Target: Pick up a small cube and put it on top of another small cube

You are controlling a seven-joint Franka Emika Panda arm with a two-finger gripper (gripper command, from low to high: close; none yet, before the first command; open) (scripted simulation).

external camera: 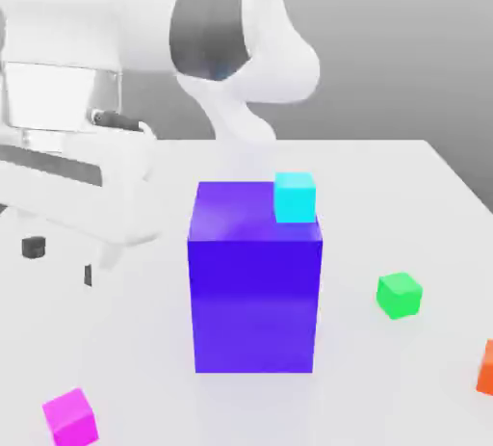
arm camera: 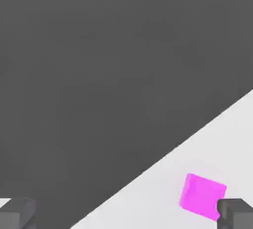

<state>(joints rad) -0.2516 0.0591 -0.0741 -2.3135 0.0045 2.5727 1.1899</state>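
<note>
The small magenta cube (external camera: 69, 417) lies on the white table near its front edge, at the exterior view's left. In the hand view this cube (arm camera: 202, 196) shows close to one dark fingertip (arm camera: 236, 214), on the table below the hand. My gripper (external camera: 61, 261) hangs above the table at the exterior view's left, higher than the magenta cube and apart from it. Its jaws stand wide open with nothing held between them (arm camera: 126, 216). The small green cube (external camera: 399, 295) rests on the table at the exterior view's right, beside the big block.
A tall blue-violet block (external camera: 255, 280) stands mid-table between the two small cubes. A cyan cube (external camera: 295, 196) sits on its top at the right edge. An orange cube (external camera: 486, 369) lies at the exterior view's right edge. The table's edge (arm camera: 163, 159) runs near the magenta cube.
</note>
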